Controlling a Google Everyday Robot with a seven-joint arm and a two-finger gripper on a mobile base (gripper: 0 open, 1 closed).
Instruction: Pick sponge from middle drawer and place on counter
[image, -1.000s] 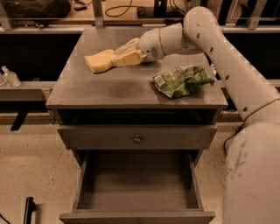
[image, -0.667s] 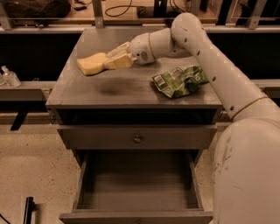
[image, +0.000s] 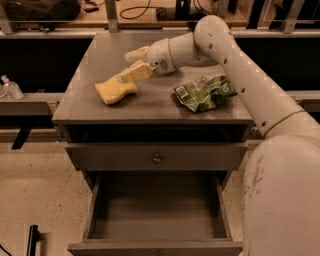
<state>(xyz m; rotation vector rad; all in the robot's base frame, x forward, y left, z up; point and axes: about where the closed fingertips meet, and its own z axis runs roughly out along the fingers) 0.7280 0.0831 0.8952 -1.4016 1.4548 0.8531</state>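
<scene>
grey middle drawer (image: 156, 214) open, pale sponge (image: 115, 91) up on the counter (image: 150, 109) against the hand (image: 128, 66), its fingers (image: 140, 71) apart

Cream gripper (image: 131, 64) over grey counter (image: 97, 55), by pale yellow sponge (image: 115, 91) (snack bag (image: 205, 92) green-white).

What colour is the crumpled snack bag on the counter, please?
The bag is green and white, camera view; the gripper is at the sponge.

Glossy white rounded arm (image: 235, 65), gold joint rings (image: 283, 121) (small dark screw dots); cream gripper (image: 134, 63) above counter (image: 90, 65).
</scene>
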